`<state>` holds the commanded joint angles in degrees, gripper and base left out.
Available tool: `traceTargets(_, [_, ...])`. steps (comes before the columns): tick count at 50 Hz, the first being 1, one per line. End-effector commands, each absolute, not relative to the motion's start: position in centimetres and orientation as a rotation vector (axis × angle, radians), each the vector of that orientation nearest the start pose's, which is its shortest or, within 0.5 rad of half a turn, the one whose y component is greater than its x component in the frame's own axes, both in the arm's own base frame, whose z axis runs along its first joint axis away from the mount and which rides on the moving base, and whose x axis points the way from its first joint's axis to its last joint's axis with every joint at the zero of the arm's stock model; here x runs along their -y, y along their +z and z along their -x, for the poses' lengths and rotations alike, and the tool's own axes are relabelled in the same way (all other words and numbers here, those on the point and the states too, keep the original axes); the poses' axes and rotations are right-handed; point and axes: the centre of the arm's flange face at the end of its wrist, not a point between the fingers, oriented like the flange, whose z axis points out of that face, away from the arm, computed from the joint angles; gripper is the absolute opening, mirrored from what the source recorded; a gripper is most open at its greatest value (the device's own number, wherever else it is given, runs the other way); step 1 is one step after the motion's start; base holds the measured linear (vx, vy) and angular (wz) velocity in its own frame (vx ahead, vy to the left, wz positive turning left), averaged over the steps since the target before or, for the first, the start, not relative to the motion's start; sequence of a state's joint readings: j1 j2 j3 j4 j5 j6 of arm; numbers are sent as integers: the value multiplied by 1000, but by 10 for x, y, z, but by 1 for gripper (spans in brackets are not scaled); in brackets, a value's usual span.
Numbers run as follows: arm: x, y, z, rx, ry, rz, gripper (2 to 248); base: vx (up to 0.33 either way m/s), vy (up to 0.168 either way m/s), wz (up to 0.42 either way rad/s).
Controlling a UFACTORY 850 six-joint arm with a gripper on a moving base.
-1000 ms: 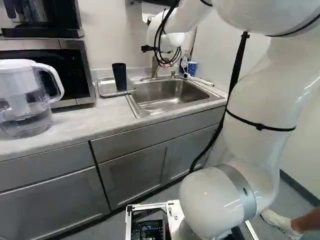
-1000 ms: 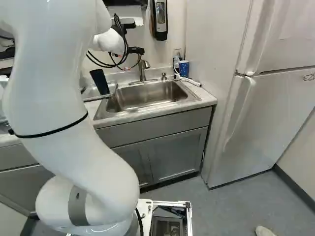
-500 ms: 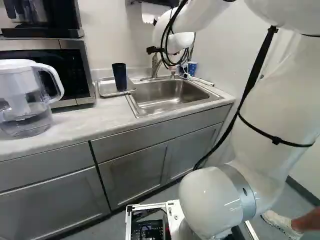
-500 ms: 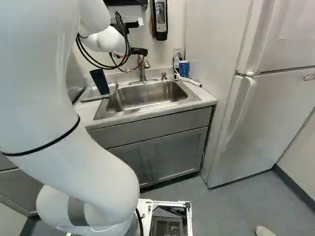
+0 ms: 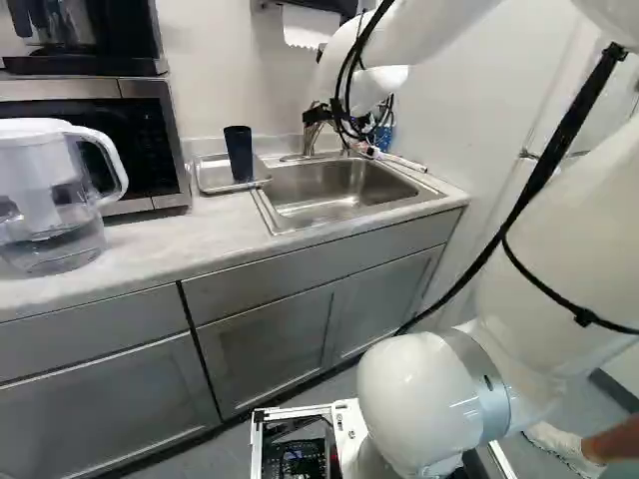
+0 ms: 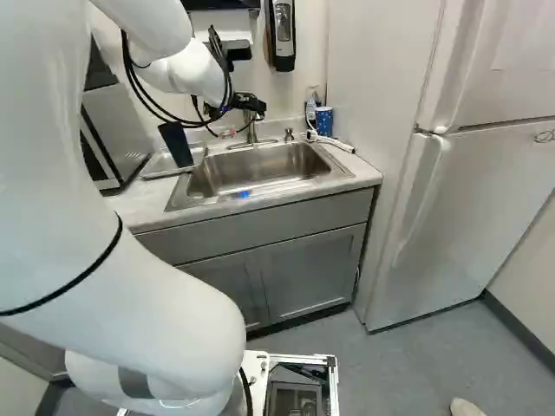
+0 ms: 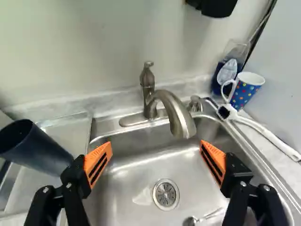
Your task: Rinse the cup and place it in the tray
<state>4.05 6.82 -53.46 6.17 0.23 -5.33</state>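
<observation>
In the left base view, the dark cup (image 5: 238,153) stands in the tray (image 5: 212,176); in the right base view, the spotted mug (image 6: 323,120) sits across the sink (image 6: 260,166). The wrist view shows the gripper (image 7: 155,143) spread wide, empty, facing the tap (image 7: 176,113); if the mug is next, its handle lies diagonally ahead, beyond the spout.

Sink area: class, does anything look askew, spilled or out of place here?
One oddity: a metal utensil, apparently a spoon, lies loose in the sink near the drain, not put away. The dark cup stands upright on the tray; no spill shows.
</observation>
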Motion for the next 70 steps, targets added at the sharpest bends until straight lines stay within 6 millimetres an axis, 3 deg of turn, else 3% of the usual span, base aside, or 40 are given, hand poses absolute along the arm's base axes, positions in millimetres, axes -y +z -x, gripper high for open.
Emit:
traceTargets(16, [-34,614,-467,91,-1332,2787,247,0,0,0])
traceTargets(70, [-34,614,-466,91,-1329,2788,247,0,0,0])
